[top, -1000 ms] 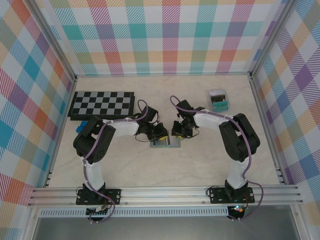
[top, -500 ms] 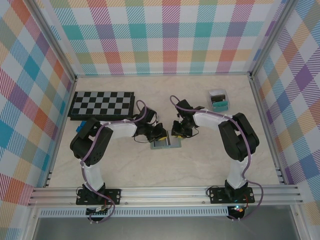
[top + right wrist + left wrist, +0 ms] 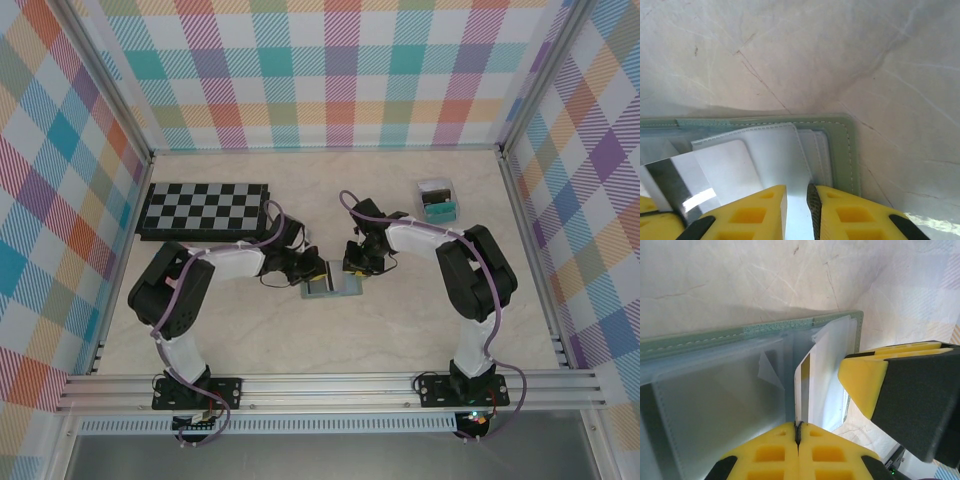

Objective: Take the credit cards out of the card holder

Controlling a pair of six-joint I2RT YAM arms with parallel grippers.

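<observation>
The card holder [image 3: 333,286] lies open on the pale worktop [image 3: 400,330] just below the middle of the top view, with both arms bent in over it. The left pincer [image 3: 312,272] comes at it from the left. In its wrist view, at the bottom centre, its yellow fingers [image 3: 770,455] are pressed together on the edge of a credit card [image 3: 801,385]. The card stands upright and edge-on, drawn partly out of a clear inner pocket.

The right pincer [image 3: 354,268] sits at the holder's upper right edge. In its wrist view its jaws stand a narrow gap apart at the bottom of the frame, over a pale pocket flap beside the green stitched border [image 3: 842,150] — whether they nip that flap I cannot tell.

A chessboard [image 3: 205,208] lies at upper left and a clear box [image 3: 437,200] at upper right, both well apart from the holder.
</observation>
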